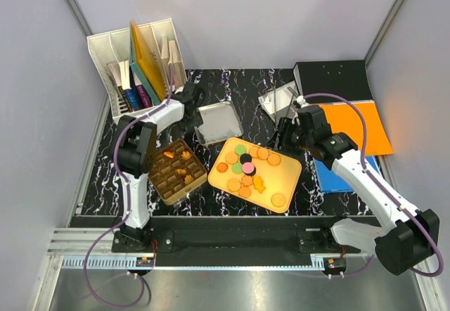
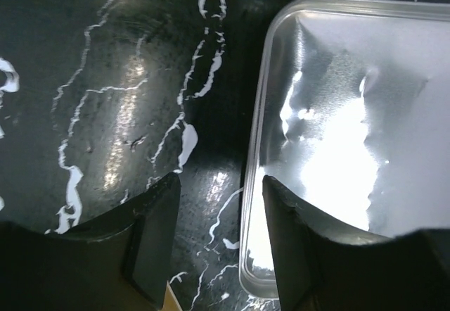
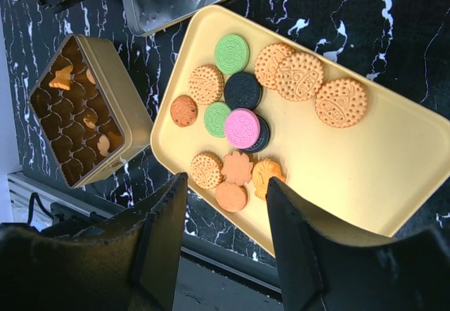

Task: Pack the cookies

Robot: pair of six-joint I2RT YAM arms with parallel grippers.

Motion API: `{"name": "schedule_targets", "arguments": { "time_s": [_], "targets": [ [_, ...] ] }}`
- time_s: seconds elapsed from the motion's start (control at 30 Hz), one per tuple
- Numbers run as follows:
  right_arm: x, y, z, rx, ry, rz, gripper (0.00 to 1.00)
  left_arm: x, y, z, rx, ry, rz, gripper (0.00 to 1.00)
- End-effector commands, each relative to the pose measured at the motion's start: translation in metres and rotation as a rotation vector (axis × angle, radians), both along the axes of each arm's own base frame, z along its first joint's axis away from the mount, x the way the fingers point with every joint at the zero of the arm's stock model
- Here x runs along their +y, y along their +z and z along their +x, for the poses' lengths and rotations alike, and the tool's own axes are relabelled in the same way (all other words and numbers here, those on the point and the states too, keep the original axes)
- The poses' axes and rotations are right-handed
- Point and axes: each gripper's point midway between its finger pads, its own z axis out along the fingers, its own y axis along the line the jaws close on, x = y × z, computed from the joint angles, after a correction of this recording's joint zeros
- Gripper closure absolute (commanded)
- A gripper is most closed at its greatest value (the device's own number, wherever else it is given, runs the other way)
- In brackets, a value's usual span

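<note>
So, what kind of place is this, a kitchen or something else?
Most likely a robotics lab test cell: plain grey walls enclose a marble-patterned table, a left arm and a right arm are bolted at its near edge, and a file organizer stands in the corner.

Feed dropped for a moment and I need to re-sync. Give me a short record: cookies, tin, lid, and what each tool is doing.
cookies: mostly loose on the yellow tray; a few sit in the tin
tin: open, divided into cells, most cells empty
lid: silver, lying hollow side up, off the tin
left tool: open, low over the lid, one lid rim between its fingers
right tool: open, above the tray, holding nothing
</note>
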Motion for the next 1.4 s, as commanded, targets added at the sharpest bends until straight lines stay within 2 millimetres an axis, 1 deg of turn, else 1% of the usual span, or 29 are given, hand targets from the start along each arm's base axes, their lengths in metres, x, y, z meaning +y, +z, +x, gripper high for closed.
{"name": "schedule_targets", "arguments": {
  "time_s": [0.0,0.1,0.2,0.33,0.37,0.43,0.47,0.5,0.6,0.67,0.7,0.77,0.8,0.87,0.9,0.97,1.0,1.07,1.1,1.17,1.2,1.27,1.3,1.33,1.37],
  "targets": [
    [0.002,0.001,0.004,-0.022,0.001,0.010,0.43,-0.014,-0.006,0.011,-0.042,-0.020,-0.069,0.46],
    [0.002,-0.003,0.003,-0.012,0.005,0.007,0.43,-0.017,-0.012,0.008,-0.025,-0.033,-0.077,0.48],
    [0.003,-0.006,0.002,-0.003,0.008,0.005,0.44,-0.016,-0.016,0.007,-0.013,-0.046,-0.072,0.54],
    [0.002,-0.007,0.002,-0.003,0.009,0.002,0.43,-0.013,-0.024,-0.002,0.010,-0.042,-0.060,0.64],
    [0.002,-0.007,0.002,-0.003,0.009,0.002,0.43,-0.011,-0.025,-0.003,0.011,-0.040,-0.058,0.70],
    [0.002,-0.008,0.001,0.002,0.009,0.002,0.44,-0.011,-0.028,-0.008,0.024,-0.043,-0.058,0.77],
    [0.002,-0.008,0.001,0.000,0.009,0.003,0.44,-0.010,-0.028,-0.009,0.024,-0.044,-0.059,0.83],
    [0.003,-0.009,0.000,0.002,0.011,0.004,0.44,-0.010,-0.029,-0.011,0.027,-0.042,-0.058,0.87],
    [0.002,-0.008,0.000,-0.002,0.012,0.005,0.44,-0.011,-0.024,-0.013,0.022,-0.047,-0.069,0.99],
    [0.002,-0.007,0.000,-0.005,0.012,0.006,0.44,-0.012,-0.013,-0.012,0.001,-0.049,-0.082,1.00],
    [0.002,-0.005,0.000,-0.012,0.013,0.006,0.44,-0.014,0.002,-0.010,-0.032,-0.047,-0.094,1.00],
    [0.002,-0.003,0.000,-0.022,0.017,0.005,0.44,-0.018,0.020,-0.007,-0.076,-0.053,-0.106,1.00],
    [0.001,0.000,0.001,-0.031,0.017,0.005,0.44,-0.023,0.041,-0.002,-0.120,-0.063,-0.127,1.00],
    [0.001,0.002,0.002,-0.043,0.020,0.001,0.44,-0.031,0.060,0.001,-0.160,-0.081,-0.148,1.00],
    [0.001,0.005,0.003,-0.051,0.022,0.002,0.44,-0.036,0.080,0.004,-0.200,-0.089,-0.171,1.00],
    [0.001,0.009,0.004,-0.065,0.026,0.001,0.44,-0.046,0.102,0.004,-0.239,-0.110,-0.193,1.00],
    [0.001,0.011,0.004,-0.069,0.027,-0.001,0.44,-0.049,0.114,0.003,-0.261,-0.118,-0.203,1.00],
    [0.001,0.015,0.004,-0.081,0.027,0.003,0.43,-0.056,0.130,0.000,-0.285,-0.137,-0.220,1.00],
    [0.001,0.015,0.004,-0.083,0.029,0.002,0.43,-0.059,0.142,-0.004,-0.303,-0.146,-0.233,1.00],
    [0.000,0.019,0.004,-0.092,0.025,0.006,0.41,-0.064,0.157,-0.011,-0.322,-0.161,-0.248,1.00],
    [0.000,0.019,0.004,-0.093,0.022,0.008,0.41,-0.065,0.173,-0.016,-0.354,-0.170,-0.260,1.00],
    [0.000,0.021,0.003,-0.088,0.005,0.023,0.42,-0.065,0.187,-0.025,-0.372,-0.178,-0.269,1.00],
    [-0.001,0.021,0.003,-0.084,-0.004,0.029,0.42,-0.064,0.204,-0.032,-0.405,-0.182,-0.282,1.00],
    [-0.001,0.023,0.003,-0.090,-0.016,0.037,0.43,-0.062,0.210,-0.035,-0.416,-0.180,-0.284,1.00],
    [-0.002,0.024,0.003,-0.087,-0.032,0.047,0.45,-0.059,0.224,-0.044,-0.440,-0.183,-0.293,1.00]
  ]
}}
